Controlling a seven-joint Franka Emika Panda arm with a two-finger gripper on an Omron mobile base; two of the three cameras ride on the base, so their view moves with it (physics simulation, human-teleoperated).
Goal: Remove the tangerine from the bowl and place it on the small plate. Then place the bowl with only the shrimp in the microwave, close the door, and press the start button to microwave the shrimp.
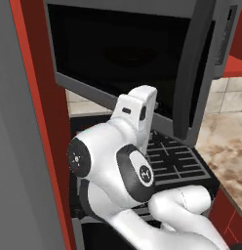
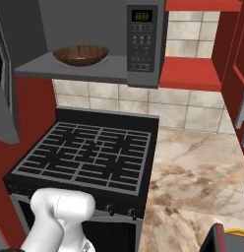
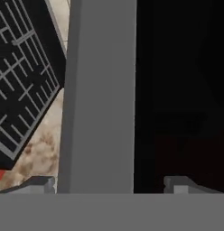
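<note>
The microwave hangs above the stove with its cavity open. Inside it sits the dark wooden bowl, upright on the cavity floor. The shrimp is hidden below the bowl's rim. The tangerine and the small plate are out of view. The door stands swung out toward me, its black glass facing the left base camera. In the hand view my gripper is open, close up against the door, whose grey frame strip runs between the widely spread fingertips.
A black gas stove lies under the microwave. A marbled counter stretches to its right, with a dark object at its near corner. Red cabinets flank the stove on the left, and a red shelf sits right of the microwave.
</note>
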